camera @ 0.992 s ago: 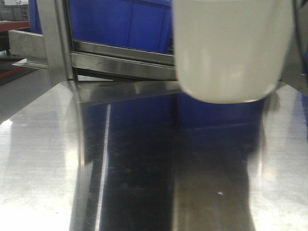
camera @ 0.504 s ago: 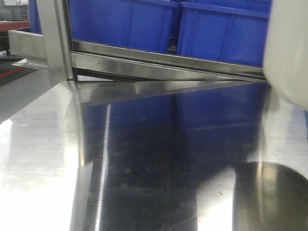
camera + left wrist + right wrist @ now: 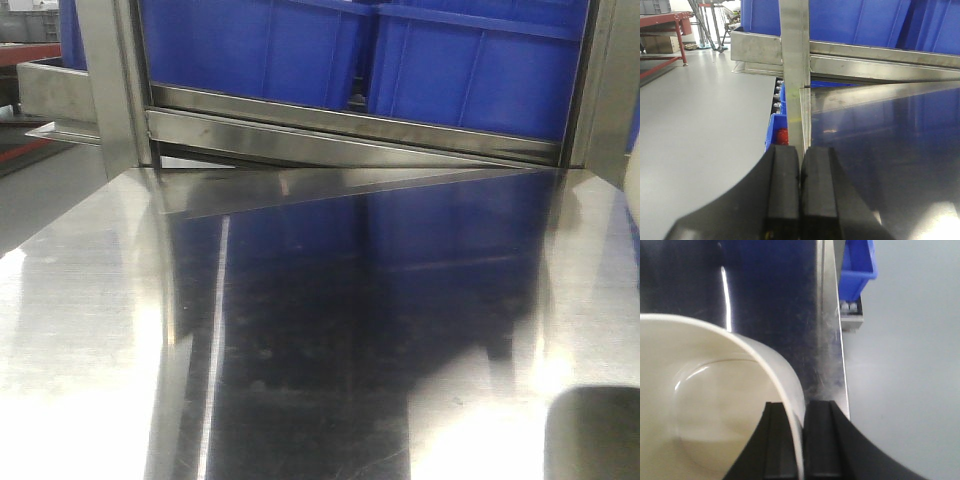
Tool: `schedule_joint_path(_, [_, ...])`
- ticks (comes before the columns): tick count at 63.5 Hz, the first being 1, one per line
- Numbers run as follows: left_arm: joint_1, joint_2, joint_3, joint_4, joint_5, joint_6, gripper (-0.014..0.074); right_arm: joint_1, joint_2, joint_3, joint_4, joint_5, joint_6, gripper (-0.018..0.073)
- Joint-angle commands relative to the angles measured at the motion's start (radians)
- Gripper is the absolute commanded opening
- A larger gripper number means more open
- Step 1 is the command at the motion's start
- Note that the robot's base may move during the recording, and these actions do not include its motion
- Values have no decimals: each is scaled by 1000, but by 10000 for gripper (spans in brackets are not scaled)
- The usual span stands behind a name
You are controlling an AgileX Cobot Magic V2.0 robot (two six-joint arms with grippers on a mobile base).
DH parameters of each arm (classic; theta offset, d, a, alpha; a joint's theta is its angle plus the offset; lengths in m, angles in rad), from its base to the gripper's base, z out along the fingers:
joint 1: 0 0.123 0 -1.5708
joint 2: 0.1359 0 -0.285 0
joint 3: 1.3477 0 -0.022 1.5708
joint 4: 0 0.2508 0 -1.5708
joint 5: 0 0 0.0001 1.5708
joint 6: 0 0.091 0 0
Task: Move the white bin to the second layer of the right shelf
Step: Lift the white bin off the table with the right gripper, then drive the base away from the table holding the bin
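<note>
The right gripper (image 3: pixel 801 415) is pinching the white bin (image 3: pixel 705 390) by its wall, one finger inside, one outside, holding it over the steel tabletop (image 3: pixel 775 295), seemingly lifted; the left gripper (image 3: pixel 800 172) is sitting closed, empty

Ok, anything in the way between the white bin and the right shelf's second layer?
Cannot fully tell. The right tool grips the white bin by its wall over the steel tabletop; past its edge a blue crate sits over rollers, possibly in its way.

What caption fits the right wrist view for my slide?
Right gripper pinching the wall of the white bin over the steel tabletop.
</note>
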Motion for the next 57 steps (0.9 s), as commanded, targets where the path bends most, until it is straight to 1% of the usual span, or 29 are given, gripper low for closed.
schedule_joint_path(1, [-4,-15,37,0,-87,-3,85,-8,-73,22,2,-145,-11,160])
schedule_joint_path(13, [-4,-15,37,0,-87,-3,85,-8,-164,78,2,-163,-11,160])
schedule_joint_path(57, [-4,-15,37,0,-87,-3,85,-8,-168,83,2,-153,-11,160])
